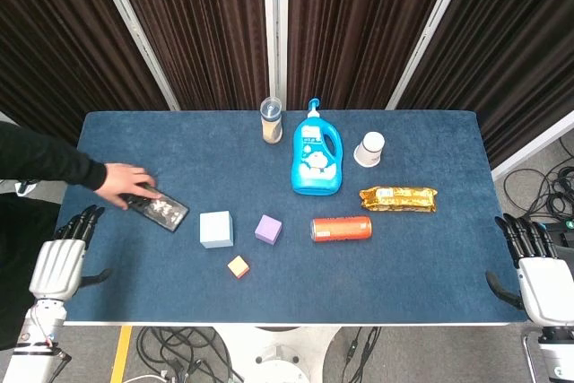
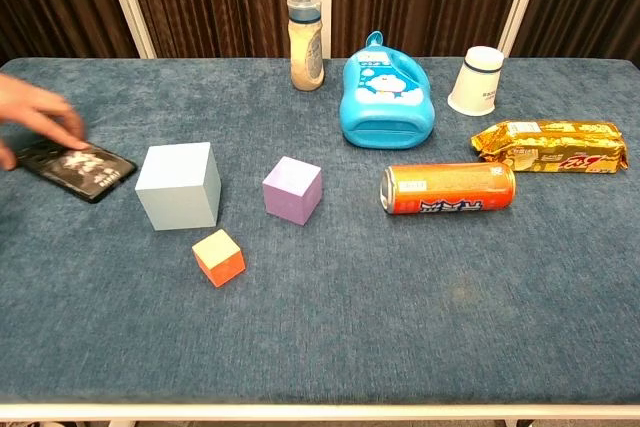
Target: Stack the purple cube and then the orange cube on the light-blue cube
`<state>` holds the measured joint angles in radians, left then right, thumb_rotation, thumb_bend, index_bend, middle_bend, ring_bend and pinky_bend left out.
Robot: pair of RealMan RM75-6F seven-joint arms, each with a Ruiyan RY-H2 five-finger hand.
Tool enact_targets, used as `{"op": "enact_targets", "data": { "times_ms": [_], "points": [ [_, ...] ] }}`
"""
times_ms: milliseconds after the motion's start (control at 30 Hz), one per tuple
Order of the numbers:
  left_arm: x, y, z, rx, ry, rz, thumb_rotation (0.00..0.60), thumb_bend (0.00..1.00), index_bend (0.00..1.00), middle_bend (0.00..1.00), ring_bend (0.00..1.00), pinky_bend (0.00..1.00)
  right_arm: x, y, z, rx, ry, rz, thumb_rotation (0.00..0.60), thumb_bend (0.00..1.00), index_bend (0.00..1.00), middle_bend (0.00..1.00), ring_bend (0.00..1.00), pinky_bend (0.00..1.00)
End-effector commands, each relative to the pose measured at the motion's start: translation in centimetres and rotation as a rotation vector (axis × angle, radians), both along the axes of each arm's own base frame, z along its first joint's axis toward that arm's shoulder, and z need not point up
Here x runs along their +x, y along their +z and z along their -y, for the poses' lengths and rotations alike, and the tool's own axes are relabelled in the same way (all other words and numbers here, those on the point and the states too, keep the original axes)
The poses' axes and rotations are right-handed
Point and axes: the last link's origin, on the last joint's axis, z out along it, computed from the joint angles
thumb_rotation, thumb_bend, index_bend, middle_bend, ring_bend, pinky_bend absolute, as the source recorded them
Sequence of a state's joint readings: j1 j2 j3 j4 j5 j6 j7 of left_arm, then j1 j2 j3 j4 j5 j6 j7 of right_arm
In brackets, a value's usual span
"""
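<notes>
On the blue counter (image 1: 430, 257), the light-blue cube (image 2: 179, 185) sits flat, turned slightly. Just right lies the purple cube (image 2: 292, 189), rotated corner-forward; the small orange cube (image 2: 219, 257) sits nearer, between them. No writing shows on any. Left hand (image 1: 61, 262) and right hand (image 1: 538, 275) rest empty, fingers apart, at the counter's edges.

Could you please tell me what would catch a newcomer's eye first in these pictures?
Probably the bright blue plastic detergent bottle lying at the table's centre back, with the orange drink can on its side just in front. A person's bare hand touches a black packet at the left edge, beside the large light-blue cube.
</notes>
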<state>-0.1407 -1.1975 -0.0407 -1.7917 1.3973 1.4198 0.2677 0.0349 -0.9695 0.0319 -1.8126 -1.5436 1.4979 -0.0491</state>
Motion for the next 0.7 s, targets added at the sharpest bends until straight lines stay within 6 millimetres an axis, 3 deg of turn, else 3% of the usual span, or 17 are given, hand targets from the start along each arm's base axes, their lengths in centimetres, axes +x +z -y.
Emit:
{"op": "enact_targets", "data": {
  "times_ms": [33,700],
  "points": [
    [0.04,-0.03,0.00,-0.002,-0.001,-0.001,0.600,0.13,0.12,0.18,0.15,0.27,0.00,0.07,0.03,-0.001,-0.001,0.002,0.600,0.23,0.04,0.05,0.00,0.00],
    [0.58,-0.13,-0.19,-0.015,-0.014,-0.005,0.600,0.13,0.12,0.18,0.15,0.27,-0.14,0.15,0.02,0.008,-0.006,0.006,0.600,0.23,0.04,0.05,0.00,0.00]
  ]
}}
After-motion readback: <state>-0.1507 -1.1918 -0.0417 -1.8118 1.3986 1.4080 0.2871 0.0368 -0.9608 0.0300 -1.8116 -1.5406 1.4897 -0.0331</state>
